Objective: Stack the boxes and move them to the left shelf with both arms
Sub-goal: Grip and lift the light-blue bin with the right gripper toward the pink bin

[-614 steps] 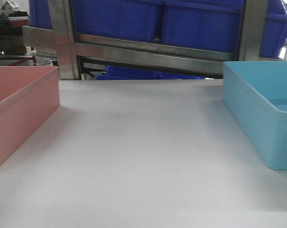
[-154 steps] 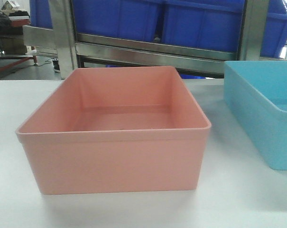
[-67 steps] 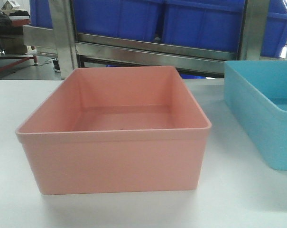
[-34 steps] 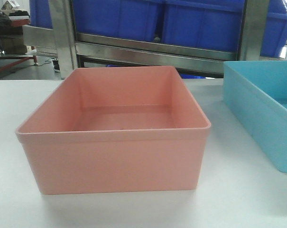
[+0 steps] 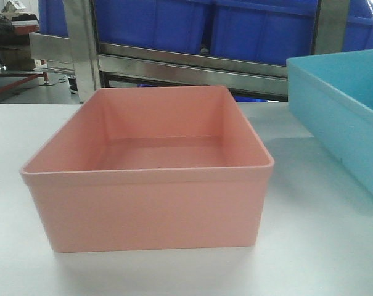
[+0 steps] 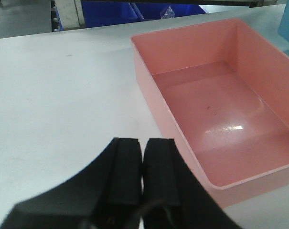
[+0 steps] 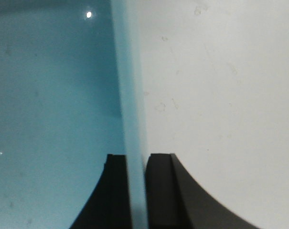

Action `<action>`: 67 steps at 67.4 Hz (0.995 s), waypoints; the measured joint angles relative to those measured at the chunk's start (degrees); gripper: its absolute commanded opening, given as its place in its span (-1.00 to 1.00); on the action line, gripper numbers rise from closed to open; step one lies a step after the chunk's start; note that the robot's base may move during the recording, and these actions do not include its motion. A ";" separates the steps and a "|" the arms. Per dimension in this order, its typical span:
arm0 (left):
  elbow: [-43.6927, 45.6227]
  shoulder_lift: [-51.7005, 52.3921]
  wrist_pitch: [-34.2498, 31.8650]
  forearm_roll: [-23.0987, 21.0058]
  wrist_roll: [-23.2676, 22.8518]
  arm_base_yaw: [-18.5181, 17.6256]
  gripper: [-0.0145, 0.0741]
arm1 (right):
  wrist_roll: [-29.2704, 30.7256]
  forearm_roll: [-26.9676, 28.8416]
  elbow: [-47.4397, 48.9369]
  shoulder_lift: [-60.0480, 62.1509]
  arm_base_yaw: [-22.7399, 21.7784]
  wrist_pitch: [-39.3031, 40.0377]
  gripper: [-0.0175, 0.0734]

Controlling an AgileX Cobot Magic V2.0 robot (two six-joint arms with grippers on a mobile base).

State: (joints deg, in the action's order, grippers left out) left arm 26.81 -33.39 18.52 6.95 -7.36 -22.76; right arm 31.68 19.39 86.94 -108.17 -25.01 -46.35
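Right pincer (image 7: 137,160) gripping blue box (image 7: 48,95), tilted

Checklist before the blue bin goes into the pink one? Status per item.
1. Right gripper clamped on the light blue bin wall: ok.
2. light blue bin level: not ok, it looks tilted in the front view.
3. salmon pink bin upright and empty: ok.
4. Left gripper outside the salmon pink bin, jaws shut on nothing: ok.
5. light blue bin base clear of the white table: cannot tell.
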 measured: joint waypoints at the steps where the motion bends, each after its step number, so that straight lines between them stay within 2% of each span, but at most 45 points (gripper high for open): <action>1: 0.00 0.00 0.00 0.00 0.00 0.00 -0.69 | -0.11 0.19 0.00 0.46 0.00 -0.17 -0.49; 16: 0.00 0.00 0.00 0.00 0.00 0.00 -0.69 | -4.95 4.60 0.00 8.34 0.76 -3.05 -0.49; 31: 0.00 0.00 0.00 0.00 0.00 0.00 -0.69 | -16.24 4.37 0.00 16.14 6.72 -8.14 -0.49; 52: 0.00 0.00 0.00 0.00 0.00 0.00 -0.69 | -38.75 -5.01 0.00 21.01 27.15 -11.78 -0.49; 67: 0.00 0.00 0.00 0.00 0.00 0.00 -0.69 | -51.76 -12.23 -0.10 20.12 40.69 -11.18 -0.49</action>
State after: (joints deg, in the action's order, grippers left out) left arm 26.81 -33.39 18.52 6.95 -7.36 -22.76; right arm -20.08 7.16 86.84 -88.05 15.68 -57.53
